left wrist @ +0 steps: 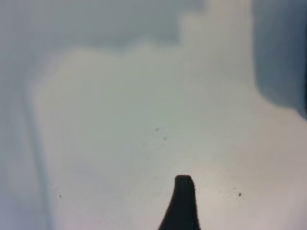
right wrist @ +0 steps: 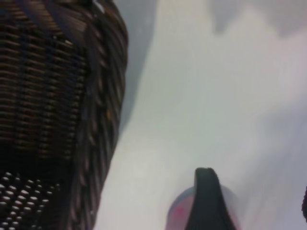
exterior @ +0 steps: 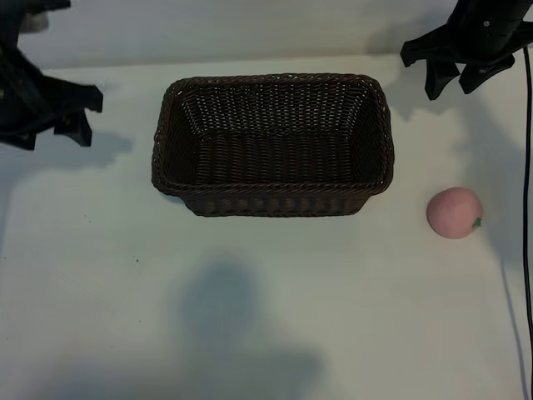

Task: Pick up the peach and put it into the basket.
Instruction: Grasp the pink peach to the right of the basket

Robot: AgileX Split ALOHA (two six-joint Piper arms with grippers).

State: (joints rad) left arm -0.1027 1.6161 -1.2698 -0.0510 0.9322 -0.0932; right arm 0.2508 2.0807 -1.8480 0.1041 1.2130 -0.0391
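The peach (exterior: 454, 212), small, round and pale pink with a green stem mark, lies on the white table to the right of the basket (exterior: 272, 202). The dark-brown woven basket is empty at the table's middle. My right gripper (exterior: 454, 86) hangs open over the far right corner, well behind the peach, holding nothing. In the right wrist view the peach (right wrist: 175, 214) peeks out from behind one dark fingertip (right wrist: 206, 191), and the basket's wall (right wrist: 96, 120) stands close by. My left gripper (exterior: 86, 117) is open at the far left edge, beside the basket, with nothing in it.
A black cable (exterior: 526, 167) runs down the table's right edge, past the peach. The white table (exterior: 250, 317) stretches bare in front of the basket, with a soft shadow on it. The left wrist view shows only tabletop and one fingertip (left wrist: 183, 201).
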